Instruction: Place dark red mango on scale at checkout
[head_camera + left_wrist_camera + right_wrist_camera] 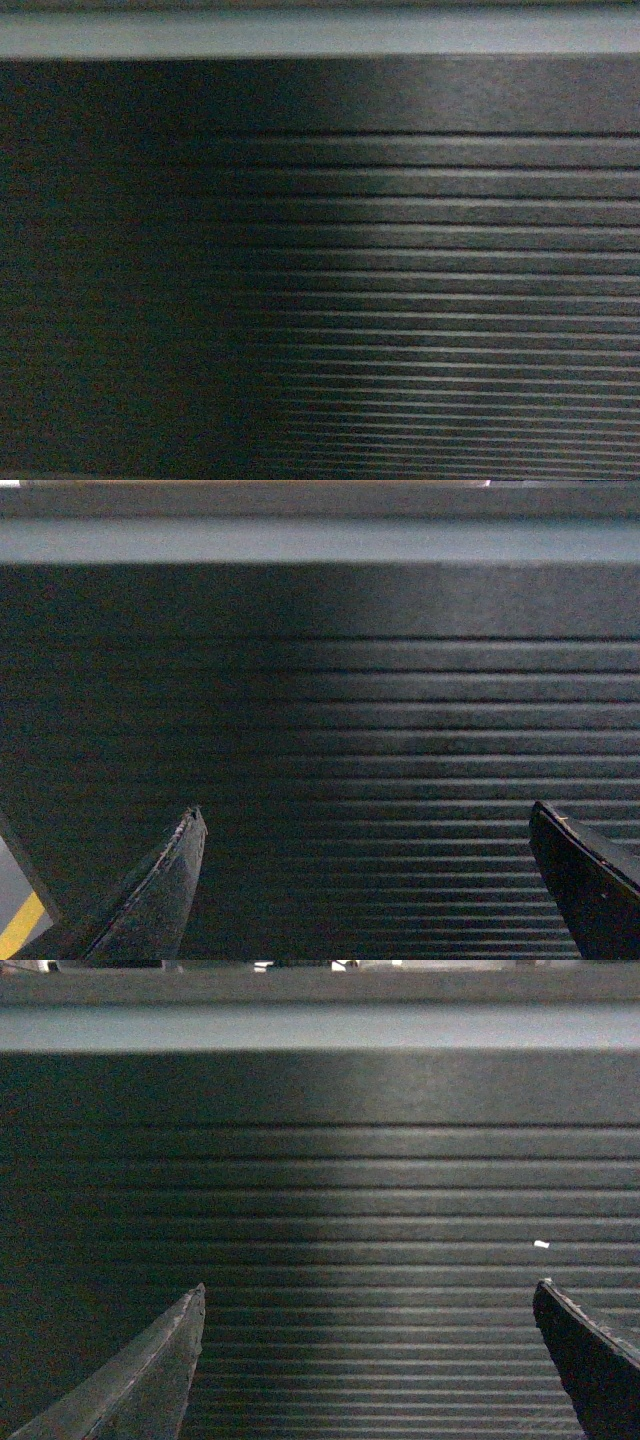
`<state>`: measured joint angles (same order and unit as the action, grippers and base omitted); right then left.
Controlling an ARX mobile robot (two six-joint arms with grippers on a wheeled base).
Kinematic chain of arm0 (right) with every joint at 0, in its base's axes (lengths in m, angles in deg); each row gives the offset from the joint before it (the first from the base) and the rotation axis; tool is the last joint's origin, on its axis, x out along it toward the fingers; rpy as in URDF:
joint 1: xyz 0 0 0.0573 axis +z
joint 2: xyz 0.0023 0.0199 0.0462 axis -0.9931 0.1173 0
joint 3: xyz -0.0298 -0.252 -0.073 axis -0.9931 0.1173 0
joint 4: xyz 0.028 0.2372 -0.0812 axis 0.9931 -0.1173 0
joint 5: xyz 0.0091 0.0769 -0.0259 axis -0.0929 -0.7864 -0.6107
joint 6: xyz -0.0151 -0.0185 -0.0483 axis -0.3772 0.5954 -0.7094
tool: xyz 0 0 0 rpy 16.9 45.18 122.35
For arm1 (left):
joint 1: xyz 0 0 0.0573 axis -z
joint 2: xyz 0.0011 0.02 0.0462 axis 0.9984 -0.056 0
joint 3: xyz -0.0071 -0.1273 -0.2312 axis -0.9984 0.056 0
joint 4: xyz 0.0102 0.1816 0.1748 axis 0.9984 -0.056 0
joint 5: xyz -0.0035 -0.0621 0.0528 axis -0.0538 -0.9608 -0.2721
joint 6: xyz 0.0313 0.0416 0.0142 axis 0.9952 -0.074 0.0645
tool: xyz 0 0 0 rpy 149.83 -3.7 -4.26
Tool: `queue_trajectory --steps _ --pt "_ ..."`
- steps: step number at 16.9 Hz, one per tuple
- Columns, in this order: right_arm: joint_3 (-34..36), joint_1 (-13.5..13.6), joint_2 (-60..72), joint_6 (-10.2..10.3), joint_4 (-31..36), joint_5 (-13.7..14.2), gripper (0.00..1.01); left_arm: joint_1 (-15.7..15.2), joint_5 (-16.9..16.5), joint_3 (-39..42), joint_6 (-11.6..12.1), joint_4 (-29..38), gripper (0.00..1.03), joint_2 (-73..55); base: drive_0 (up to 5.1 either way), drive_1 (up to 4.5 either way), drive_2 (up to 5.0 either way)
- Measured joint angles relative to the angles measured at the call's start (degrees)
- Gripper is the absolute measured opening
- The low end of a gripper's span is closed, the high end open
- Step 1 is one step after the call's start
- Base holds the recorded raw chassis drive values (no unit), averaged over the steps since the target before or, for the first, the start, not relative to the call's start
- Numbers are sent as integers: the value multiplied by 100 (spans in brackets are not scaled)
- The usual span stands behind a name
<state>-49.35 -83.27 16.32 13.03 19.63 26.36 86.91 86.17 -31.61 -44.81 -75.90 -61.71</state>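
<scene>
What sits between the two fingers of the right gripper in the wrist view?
Nothing is held. Between the right gripper's spread fingers, the right wrist view shows only the checkout's ribbed dark front. No mango appears in any view.

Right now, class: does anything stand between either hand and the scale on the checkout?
Yes. The ribbed front of the checkout fills every view. Both the left hand and right hand are open, empty and face those slats below the counter edge. Neither scale nor mango is in view.
</scene>
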Motion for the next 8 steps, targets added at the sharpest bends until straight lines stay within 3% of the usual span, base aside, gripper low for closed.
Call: queue_trajectory --steps 8 --pt "0 0 0 0 -28 -4 98 0 0 0 4 -24 98 0 0 0 0"
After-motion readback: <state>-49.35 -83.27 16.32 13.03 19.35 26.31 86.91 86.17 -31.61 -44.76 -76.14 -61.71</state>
